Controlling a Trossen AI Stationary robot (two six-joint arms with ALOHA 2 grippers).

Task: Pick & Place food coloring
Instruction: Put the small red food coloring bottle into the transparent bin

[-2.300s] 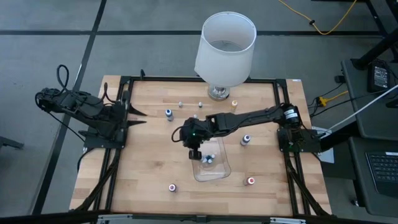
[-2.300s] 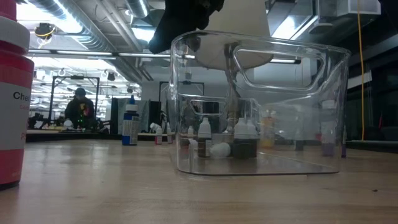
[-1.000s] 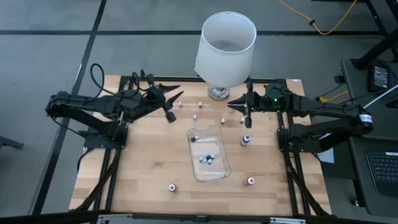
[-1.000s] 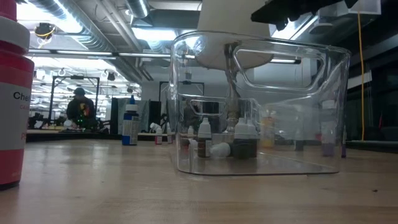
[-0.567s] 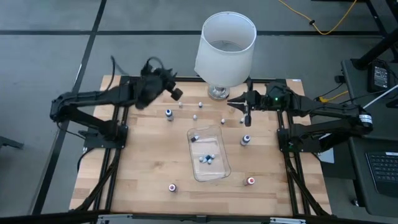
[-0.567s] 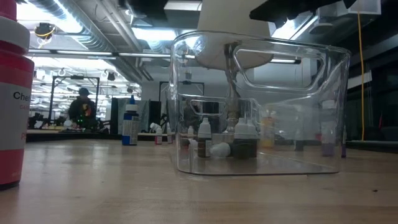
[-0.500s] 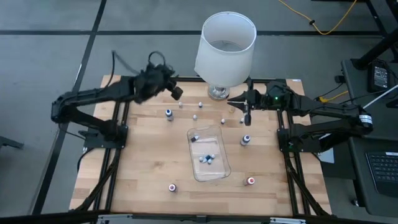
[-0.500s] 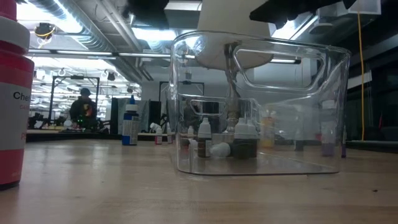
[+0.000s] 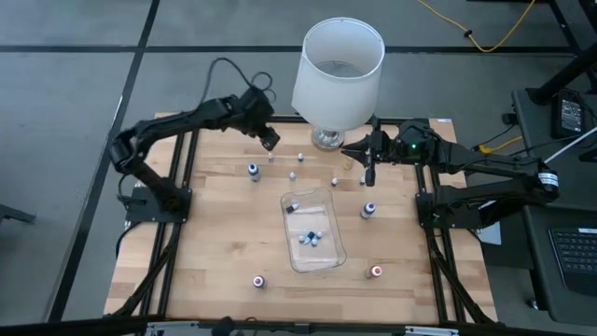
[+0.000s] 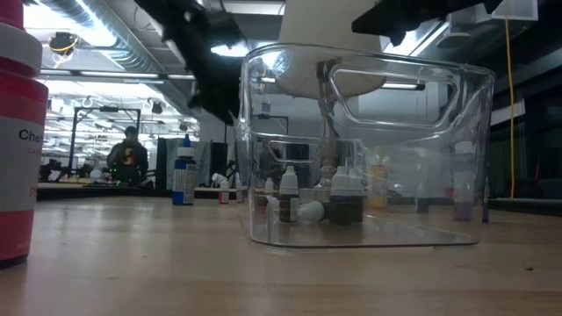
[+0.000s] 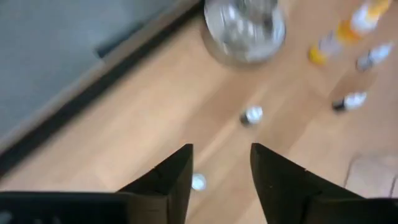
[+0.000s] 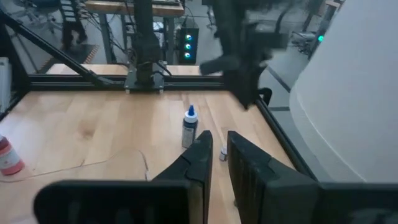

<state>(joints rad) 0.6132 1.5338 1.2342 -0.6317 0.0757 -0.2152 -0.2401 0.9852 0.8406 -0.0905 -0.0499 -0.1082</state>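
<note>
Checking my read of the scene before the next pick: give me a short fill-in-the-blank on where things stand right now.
1. The clear tray already holds several small ____.
2. The white ____ stands at the table's far edge.
3. The left gripper hovers with its fingers ____ and nothing between them.
4. The bottle with the ____ cap stands near the table's front edge, right of the tray.

Missing words: bottles; lamp; open; red

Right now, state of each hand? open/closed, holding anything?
Left hand: open and empty, above the table's far side near the lamp.
Right hand: fingers nearly together, nothing visible between them, just right of the lamp base.
</note>
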